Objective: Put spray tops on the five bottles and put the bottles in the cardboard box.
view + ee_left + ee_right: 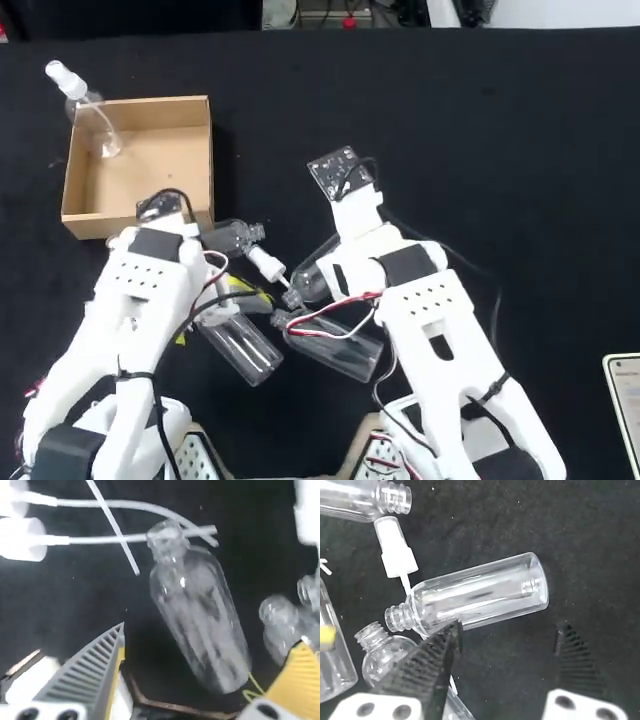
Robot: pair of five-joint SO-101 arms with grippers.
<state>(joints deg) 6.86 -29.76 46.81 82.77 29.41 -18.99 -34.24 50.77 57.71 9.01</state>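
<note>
Looking down from the high view you get the layout: the cardboard box [138,101] sits at the far left of the black table [500,150], and one capped bottle [88,112] with a white spray top on it leans at the box's far left corner, partly over the rim. The other bottles are lying in a pile [300,330] on the table between the two arms, the nearest right by the box's near right corner. The left wrist view gets you in close. The left gripper [210,635] is spread wide, with a grey and yellow ribbed finger on either side of a clear open-necked bottle [200,625] that's lying on the table, not squeezed. Two loose spray tops [20,539] lie beside it, and their thin dip tubes cross right at its mouth. Over in the right wrist view the right gripper [510,626] has black ribbed fingers, also released and holding nothing. A see-through lying bottle [475,597] sits just beyond the fingertips, its threaded neck bare. A white loose sprayer [396,555] lies near that neck with its tube running behind the bottle, and there's another threaded-neck bottle [370,497] just past it.
</note>
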